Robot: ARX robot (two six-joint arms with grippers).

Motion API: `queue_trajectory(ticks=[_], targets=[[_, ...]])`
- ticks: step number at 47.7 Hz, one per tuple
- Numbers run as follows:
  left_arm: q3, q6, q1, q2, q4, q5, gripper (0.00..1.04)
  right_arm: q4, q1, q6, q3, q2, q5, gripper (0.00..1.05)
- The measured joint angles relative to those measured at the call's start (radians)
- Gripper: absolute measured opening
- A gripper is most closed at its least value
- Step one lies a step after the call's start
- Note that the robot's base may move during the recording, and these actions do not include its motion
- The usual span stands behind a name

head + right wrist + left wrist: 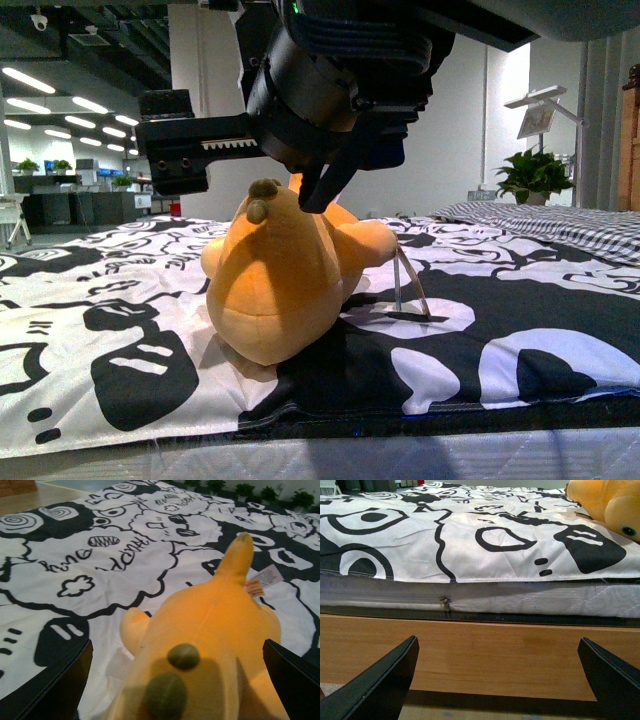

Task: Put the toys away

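The orange-yellow plush toy (285,275) lies on the black-and-white patterned bedspread (120,330) near its front edge. It fills the right wrist view (210,630), with two olive bumps (172,672) and a white tag (263,580). My right gripper (177,680) is open just above the toy, one finger on each side, not touching it. In the front view its dark body (320,80) hangs over the toy. My left gripper (497,680) is open and empty, low in front of the wooden bed frame (485,655). The toy shows in a far corner of the left wrist view (605,502).
The bedspread covers a white mattress (520,602) with a zipper pull (444,602). A grey checked pillow or cover (560,225) lies at the back right of the bed. A potted plant (535,175) stands beyond it.
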Motion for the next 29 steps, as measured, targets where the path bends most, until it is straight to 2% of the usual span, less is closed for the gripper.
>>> queue_trajectory(ticks=[29], targets=[[0.000,0.000,0.000,0.000,0.000,0.000,0.99,0.004,0.003,0.007,-0.018,0.053,0.043,1.04]])
